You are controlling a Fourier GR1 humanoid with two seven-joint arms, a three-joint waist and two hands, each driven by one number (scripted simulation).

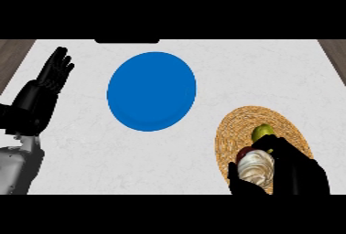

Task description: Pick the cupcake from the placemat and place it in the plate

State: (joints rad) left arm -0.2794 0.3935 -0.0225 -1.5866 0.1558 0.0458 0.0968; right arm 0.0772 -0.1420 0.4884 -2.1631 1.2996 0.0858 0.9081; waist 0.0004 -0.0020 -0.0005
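Nearest to you, the right hand (297, 171) is curled around the cupcake (256, 167), on the woven placemat (233, 132) beside a pear (262, 132). Farther, the blue plate (151, 91) lies on the pale marbled counter (88, 137). At left, your left hand (51, 75) rests with straight fingers.

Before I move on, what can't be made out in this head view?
- Cupcake base: hidden by the right hand curled round it, so lift-off from the placemat is unclear.
- Green fruit and a dark red item: partly covered by cupcake and hand.
- Left hand: palm side unseen.
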